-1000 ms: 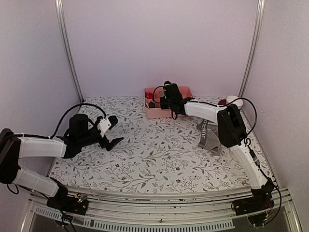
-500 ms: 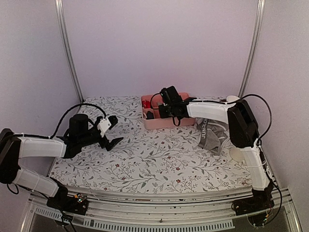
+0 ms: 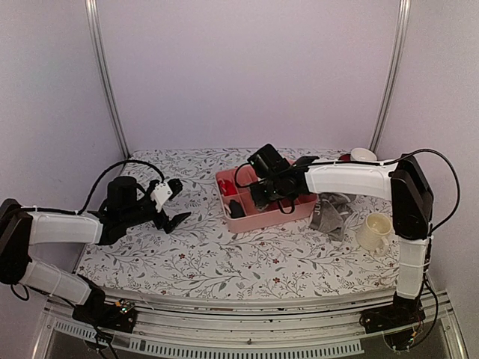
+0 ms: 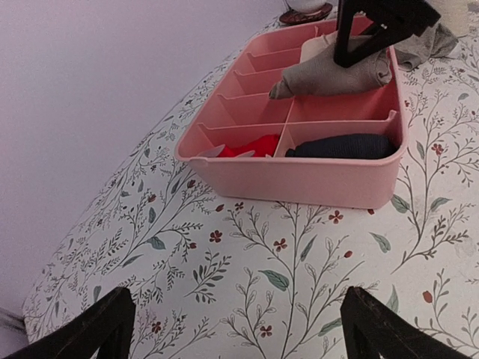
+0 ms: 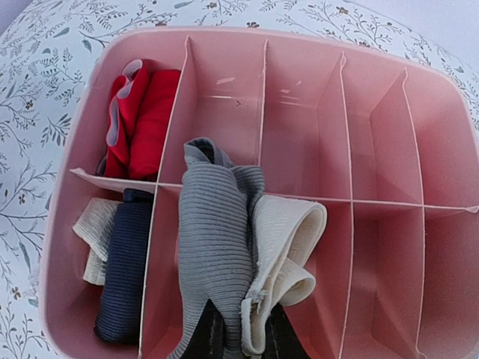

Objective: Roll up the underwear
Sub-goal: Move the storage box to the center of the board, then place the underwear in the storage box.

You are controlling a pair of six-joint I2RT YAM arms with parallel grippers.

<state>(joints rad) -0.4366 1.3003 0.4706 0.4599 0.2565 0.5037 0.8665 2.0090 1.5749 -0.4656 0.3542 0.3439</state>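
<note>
- Right gripper (image 5: 241, 334), bottom centre of its wrist view: jaws pinched together on the grey briefs (image 5: 217, 247), holding them at the near end of the roll.
- The briefs are bunched into a loose roll. The ribbed grey part is on the left, and the pale waistband is folded alongside on the right.
- The roll hangs over the pink tray (image 3: 271, 221), centre of the overhead view. It crosses the long divider at about the second column from the left of the wrist view.
- In the left wrist view the roll looks lifted above the rim. Can't tell if its tip touches a divider.
- Second garment, the grey boxer-briefs (image 3: 331, 213), lies crumpled on the table (image 3: 224, 254) just right of the tray. Nothing is gripping it.
- Left gripper (image 3: 174, 203), left of centre in the overhead view: jaws wide apart, nothing between them. It sits well above the floral table surface, well apart from the tray and pointing toward it.
- Already in the tray, wrist view: a red item (image 5: 146, 120) in the upper-left cell, and a navy roll (image 5: 123, 277) in the lower-left cell with a cream piece beside it.
- A cream mug (image 3: 373, 232) stands upright on the table, right of the boxer-briefs.
</note>
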